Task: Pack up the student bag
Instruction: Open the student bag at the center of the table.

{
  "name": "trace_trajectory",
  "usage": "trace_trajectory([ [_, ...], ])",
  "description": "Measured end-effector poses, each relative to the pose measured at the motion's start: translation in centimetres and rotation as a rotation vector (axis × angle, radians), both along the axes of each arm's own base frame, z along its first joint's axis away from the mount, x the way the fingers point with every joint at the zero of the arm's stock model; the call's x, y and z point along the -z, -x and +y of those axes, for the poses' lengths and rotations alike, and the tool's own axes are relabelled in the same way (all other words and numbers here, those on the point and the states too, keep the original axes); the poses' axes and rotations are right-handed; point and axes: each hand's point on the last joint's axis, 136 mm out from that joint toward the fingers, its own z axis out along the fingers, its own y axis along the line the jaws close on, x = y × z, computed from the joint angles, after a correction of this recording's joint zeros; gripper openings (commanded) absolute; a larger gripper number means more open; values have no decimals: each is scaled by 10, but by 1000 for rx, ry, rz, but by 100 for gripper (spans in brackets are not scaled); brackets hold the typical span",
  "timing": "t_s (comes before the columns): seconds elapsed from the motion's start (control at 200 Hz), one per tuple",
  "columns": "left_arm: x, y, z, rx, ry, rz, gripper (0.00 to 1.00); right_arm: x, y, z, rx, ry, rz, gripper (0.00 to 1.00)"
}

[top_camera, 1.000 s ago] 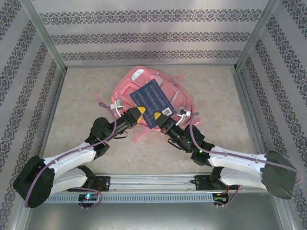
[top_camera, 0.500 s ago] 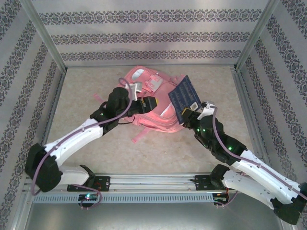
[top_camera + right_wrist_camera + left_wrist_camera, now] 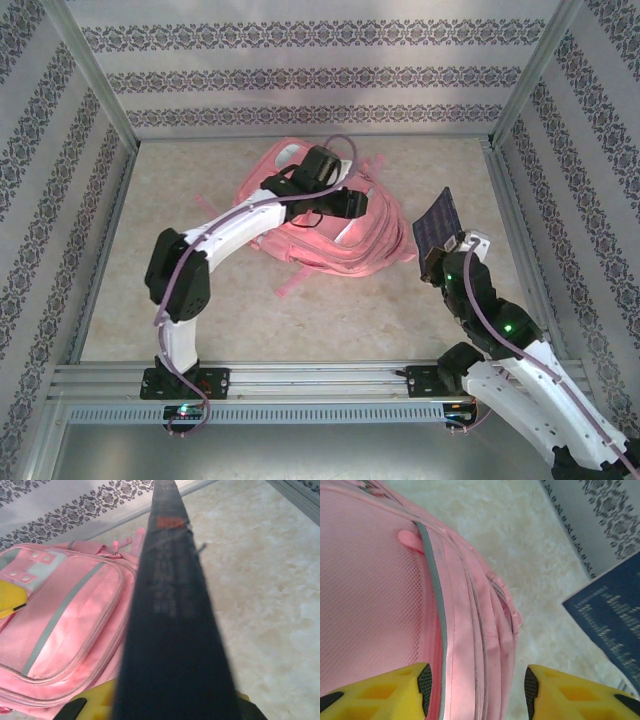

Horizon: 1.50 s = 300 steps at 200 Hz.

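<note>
The student bag lies flat at the far middle of the table. Over its right edge hovers the left tool, half open; the right tool pinches a dark book just right of it.

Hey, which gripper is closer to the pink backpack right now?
Left. The left gripper hovers open right over the student bag at its side edge. The right gripper holds a dark blue book off to the bag's right, apart from it.
</note>
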Motion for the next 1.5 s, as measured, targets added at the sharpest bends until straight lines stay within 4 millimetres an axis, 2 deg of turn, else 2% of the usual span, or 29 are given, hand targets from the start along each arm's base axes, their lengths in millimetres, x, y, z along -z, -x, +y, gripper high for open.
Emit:
trace_trajectory([
  [0.185,44,-5,-20,44,-40,74,52,19,8,-6,-10,-26,44,0],
  [0.305,60,-2,-26,61,-46,109,47,26,9,-6,-22,-37,67,0],
  [0.405,62,-3,-29,64,-42,115,38,32,9,-6,-30,-49,84,0],
  [0.505,59,-6,-32,58,-34,112,13,38,9,-5,-36,-66,99,0],
  [0.57,58,-9,-32,57,-41,105,0,41,8,-4,-42,-78,108,0],
  [0.809,57,-12,-26,45,-88,95,0,44,9,-2,-50,-100,120,0],
  [0.959,43,-7,-18,46,-107,80,0,43,8,-4,-43,-103,119,0],
  [1.144,-10,5,-4,49,-82,22,0,42,7,-1,-58,-127,117,0],
  [1.214,-31,9,2,47,-60,-4,0,40,5,8,-93,-163,115,0],
  [1.299,-47,15,9,47,-45,-21,0,36,1,22,-147,-229,118,0],
  [1.379,-52,21,13,50,-39,-19,0,32,-4,39,-204,-314,113,0],
  [1.479,-47,27,16,59,-39,-1,0,26,-8,57,-261,-436,96,0],
  [1.499,-46,28,16,62,-39,3,3,26,-9,60,-269,-464,92,0],
])
